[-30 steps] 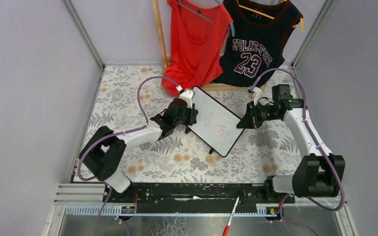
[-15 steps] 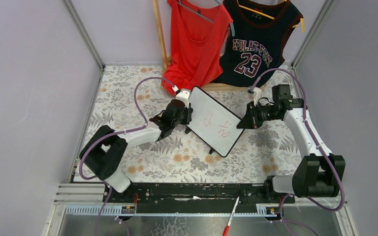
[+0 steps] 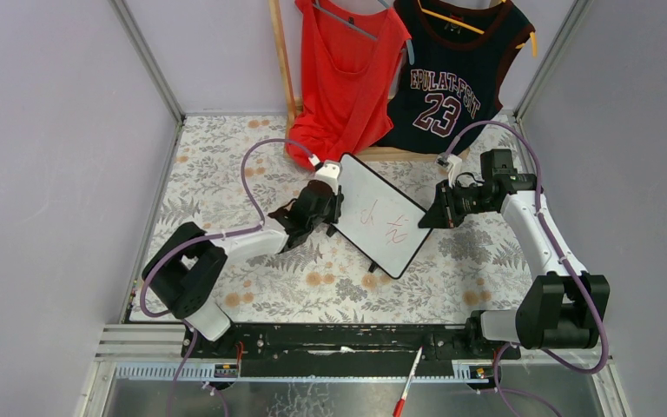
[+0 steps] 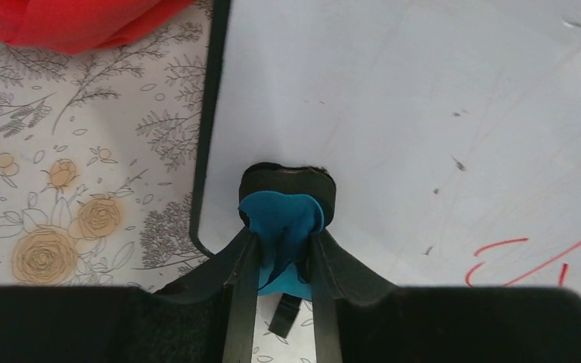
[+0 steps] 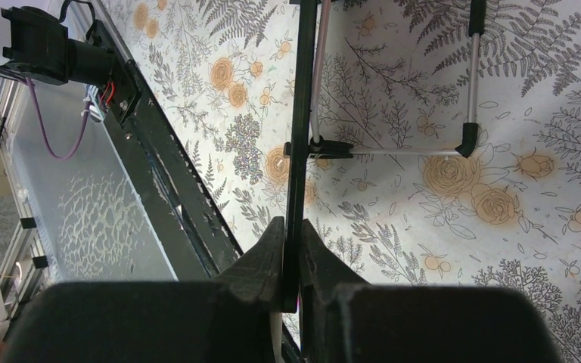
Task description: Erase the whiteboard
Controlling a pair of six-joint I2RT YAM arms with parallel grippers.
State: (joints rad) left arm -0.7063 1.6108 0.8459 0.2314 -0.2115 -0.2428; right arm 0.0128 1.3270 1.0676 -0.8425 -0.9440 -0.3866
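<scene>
The whiteboard (image 3: 380,213) is white with a thin black frame and stands tilted on the floral table, with red marks (image 3: 384,225) near its middle. My right gripper (image 3: 435,215) is shut on the board's right edge, seen edge-on in the right wrist view (image 5: 299,151). My left gripper (image 3: 333,208) is shut on a blue eraser with a black pad (image 4: 287,212), and the pad rests on the board's white face (image 4: 424,113) near its left corner. Red marks (image 4: 522,257) lie to the right of the eraser.
A red tank top (image 3: 347,69) and a dark "23" jersey (image 3: 452,74) hang on a wooden rack behind the board. A red marker (image 3: 406,387) lies on the front rail. The board's wire stand (image 5: 424,151) shows beneath it. Grey walls close both sides.
My left gripper with the eraser has shifted slightly right and down along the board's left part. The right gripper and the board have hardly moved.
</scene>
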